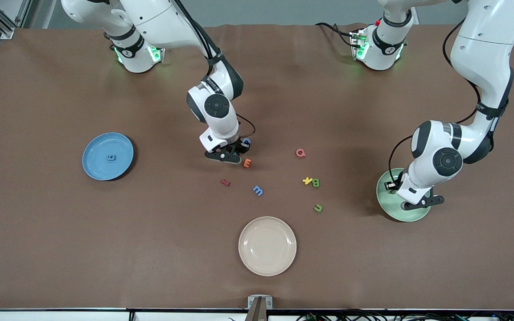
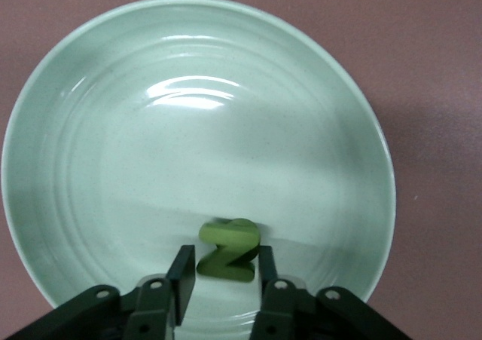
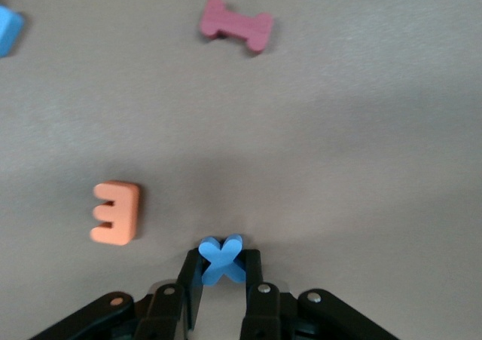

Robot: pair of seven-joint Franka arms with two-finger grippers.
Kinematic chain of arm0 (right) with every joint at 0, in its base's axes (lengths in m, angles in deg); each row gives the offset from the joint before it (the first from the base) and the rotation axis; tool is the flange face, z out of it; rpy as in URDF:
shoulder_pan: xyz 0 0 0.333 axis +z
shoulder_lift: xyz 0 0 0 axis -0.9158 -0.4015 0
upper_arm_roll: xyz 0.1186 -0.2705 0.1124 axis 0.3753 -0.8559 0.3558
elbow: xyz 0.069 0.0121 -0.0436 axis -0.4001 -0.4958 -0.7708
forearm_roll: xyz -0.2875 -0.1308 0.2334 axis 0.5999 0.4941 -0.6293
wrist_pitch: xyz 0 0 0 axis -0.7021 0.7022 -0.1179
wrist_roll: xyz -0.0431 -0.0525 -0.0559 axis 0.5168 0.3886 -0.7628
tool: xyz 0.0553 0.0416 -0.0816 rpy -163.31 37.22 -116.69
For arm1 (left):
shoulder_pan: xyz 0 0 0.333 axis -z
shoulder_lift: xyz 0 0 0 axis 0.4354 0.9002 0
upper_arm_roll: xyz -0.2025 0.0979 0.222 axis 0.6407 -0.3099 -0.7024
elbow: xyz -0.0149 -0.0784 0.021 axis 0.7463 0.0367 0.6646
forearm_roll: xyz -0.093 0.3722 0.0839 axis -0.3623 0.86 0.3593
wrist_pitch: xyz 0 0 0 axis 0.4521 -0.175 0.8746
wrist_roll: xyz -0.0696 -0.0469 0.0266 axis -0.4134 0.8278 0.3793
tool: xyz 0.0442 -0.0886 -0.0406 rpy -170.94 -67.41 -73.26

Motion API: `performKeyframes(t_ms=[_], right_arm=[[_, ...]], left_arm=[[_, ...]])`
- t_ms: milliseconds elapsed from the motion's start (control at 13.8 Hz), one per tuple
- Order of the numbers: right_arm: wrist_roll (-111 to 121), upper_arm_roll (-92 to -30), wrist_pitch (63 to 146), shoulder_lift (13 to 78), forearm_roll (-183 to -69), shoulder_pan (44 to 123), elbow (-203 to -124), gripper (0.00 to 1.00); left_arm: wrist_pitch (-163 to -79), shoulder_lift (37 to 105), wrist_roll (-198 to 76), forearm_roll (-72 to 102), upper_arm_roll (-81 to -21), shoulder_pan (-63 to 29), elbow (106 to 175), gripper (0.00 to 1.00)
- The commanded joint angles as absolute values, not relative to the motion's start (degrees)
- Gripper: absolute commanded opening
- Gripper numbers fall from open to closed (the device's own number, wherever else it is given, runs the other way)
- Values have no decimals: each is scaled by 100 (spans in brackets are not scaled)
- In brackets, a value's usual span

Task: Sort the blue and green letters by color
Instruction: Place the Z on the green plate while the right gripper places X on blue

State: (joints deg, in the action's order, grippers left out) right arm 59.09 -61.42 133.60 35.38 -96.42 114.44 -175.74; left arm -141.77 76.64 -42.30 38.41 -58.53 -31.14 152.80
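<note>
Surface: brown table (image 1: pixel 60 249) is filling the frame.
Right gripper (image 3: pixel 223 281): pinching blue x (image 3: pixel 221 258), frame centre.
Left gripper (image 2: pixel 224 278): spread around green N (image 2: pixel 229 250) in green plate (image 2: pixel 90 129), lower right.

Brown table cover (image 1: pixel 60 232) bearing a round cream plate (image 1: pixel 267 245) nearest the front camera, an orange letter E (image 1: pixel 247 163), a dark-red letter I (image 1: pixel 225 182), a pink letter Q (image 1: pixel 300 153) and a yellow letter (image 1: pixel 307 180)

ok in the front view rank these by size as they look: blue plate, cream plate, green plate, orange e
1. cream plate, largest, though it lies nearest the camera.
2. blue plate and green plate: close in size, and the left arm covers part of the green one, so no ranking between them.
3. orange E, far smaller.
</note>
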Motion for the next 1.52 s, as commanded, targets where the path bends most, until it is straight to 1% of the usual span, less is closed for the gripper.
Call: performKeyframes(t_ms=[0,72,217,290,435,652,797,1015,1087,1160,1232,1305,1450], right_arm=[[5673,-6521,12497,3785,-9516,11423,-17474,0],[5314,-6723,11988,3935,-9515,11423,-17474,0],[4811,-7171,11352,4242,-9507,11414,-17570,0],[4487,-7434,11184,4418,-9498,11423,-17736,1],[3513,-7971,10955,4796,-9498,11423,-18053,1],[1870,-8911,10910,5358,-9480,11431,-18616,1],[937,-9500,10945,5649,-9366,11431,-18967,2],[75,-10133,10972,5808,-9366,11423,-19240,5],[-137,-10292,10963,5808,-9366,11423,-19258,7],[-226,-10372,10954,5808,-9366,11423,-19267,28],[-236,-10407,10919,5808,-9366,11423,-19259,68],[-227,-10408,10902,5860,-9366,11423,-19259,100],[-218,-10408,10893,5887,-9375,11431,-19259,100]], left_arm=[[-14129,7509,-4207,3868,-5830,-3100,15180,100],[-14041,7430,-4181,3860,-5821,-3074,15154,100],[-13665,7377,-4129,3842,-5629,-3082,14883,100],[-13480,7394,-3945,3798,-5567,-3056,14716,100],[-13408,7464,-3384,3780,-5409,-2986,14469,99],[-13390,7946,-2277,3780,-5373,-2600,13872,91],[-13390,8263,-1565,3780,-5373,-2310,13494,84],[-13390,8641,-152,3789,-5382,-1766,13124,73],[-13390,8808,306,3798,-5390,-1633,12923,71],[-13390,8931,597,3807,-5399,-1528,12756,70],[-13390,9002,818,3798,-5399,-1474,12693,69],[-13399,9072,977,3798,-5399,-1456,12658,67],[-13408,9143,1302,3798,-5417,-1360,12640,64]])
